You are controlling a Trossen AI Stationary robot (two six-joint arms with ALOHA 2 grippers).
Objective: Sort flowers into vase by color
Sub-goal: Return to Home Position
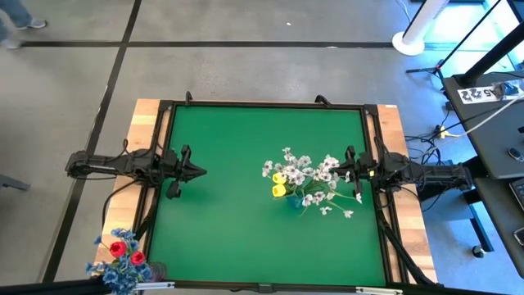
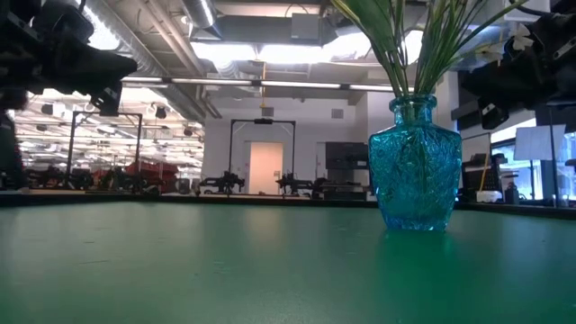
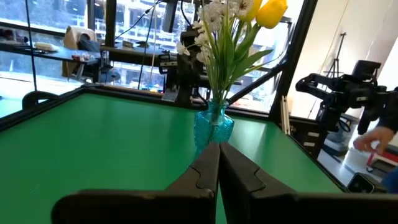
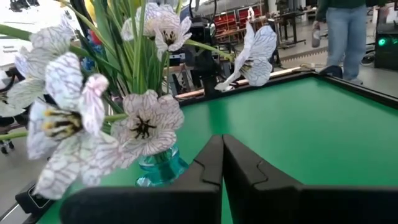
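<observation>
Overhead, with the green tabletop (image 1: 229, 229) read as a clock face, the left arm (image 1: 123, 164) reaches in from 9 o'clock and the right arm (image 1: 426, 174) from 3 o'clock. Both lie level and point at each other across the middle.

The left jaws are pressed fully together and grip nothing. In the left wrist view the two dark fingers (image 3: 202, 177) meet along their whole length, aimed at the vase from well away. The right jaws are likewise closed tight and empty, their fingers (image 4: 239, 171) touching. They sit much nearer the flowers, with the tips just beside the outermost white blossoms (image 1: 315, 172) on the 3 o'clock side.

A teal glass vase (image 2: 419, 171) stands upright a little off centre toward 3 o'clock. It holds the yellow tulips (image 1: 279, 183) on its 9 o'clock side, and the white sprays fan out around them toward 12, 3 and 5 o'clock (the low view shows the green stems rising from its neck and a few white blossoms).

Off the green surface, out at 8 o'clock on the wooden border, the red tulips (image 1: 127, 247) stand bunched with the blue blossoms (image 1: 110, 270). Their container is mostly hidden under the blooms.

Beyond the tabletop, the right wrist view catches a person in jeans (image 4: 345, 37) standing in the room.
</observation>
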